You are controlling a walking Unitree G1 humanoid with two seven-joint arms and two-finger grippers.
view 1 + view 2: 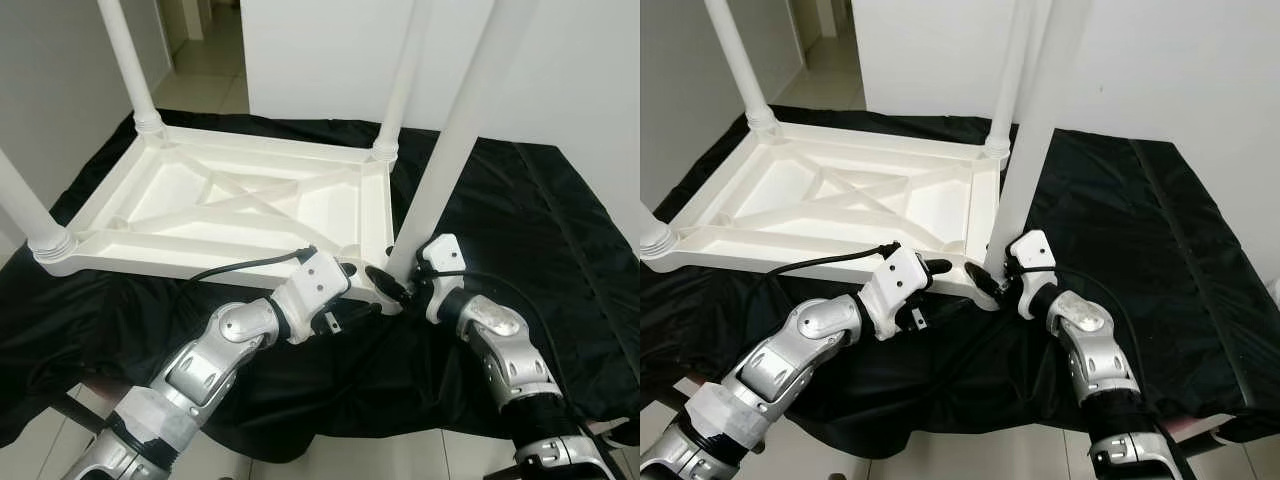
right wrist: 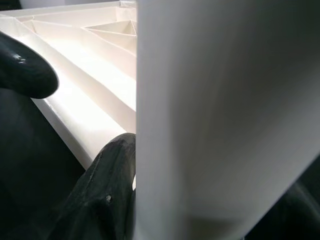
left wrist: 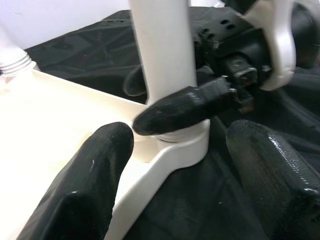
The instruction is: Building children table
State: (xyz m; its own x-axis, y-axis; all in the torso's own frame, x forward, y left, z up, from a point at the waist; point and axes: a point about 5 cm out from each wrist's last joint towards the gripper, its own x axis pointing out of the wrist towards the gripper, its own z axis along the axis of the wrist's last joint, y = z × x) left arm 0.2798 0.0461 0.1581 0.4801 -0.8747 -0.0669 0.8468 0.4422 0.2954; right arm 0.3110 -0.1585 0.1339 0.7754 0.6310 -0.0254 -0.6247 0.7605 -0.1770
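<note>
The tabletop [image 1: 240,205] lies upside down on black cloth [image 1: 520,230], 3 legs already in its corners. The right gripper [image 1: 392,285] clasps leg 4 [image 1: 455,140] at its near corner socket; the left gripper [image 3: 175,165] hovers spread beside it. Seating remains.

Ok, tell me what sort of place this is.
Probably a home room or hallway: plain white walls, pale tiled floor, and an upturned white plastic children's table lying on a black cloth.

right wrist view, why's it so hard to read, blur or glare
Right wrist view: the leg stands so close it is a soft, featureless white band, and the tabletop ribs glare. Left wrist view: the near fingers are blurred; the leg's base is sharper. Eye views: evenly lit, sharp.
</note>
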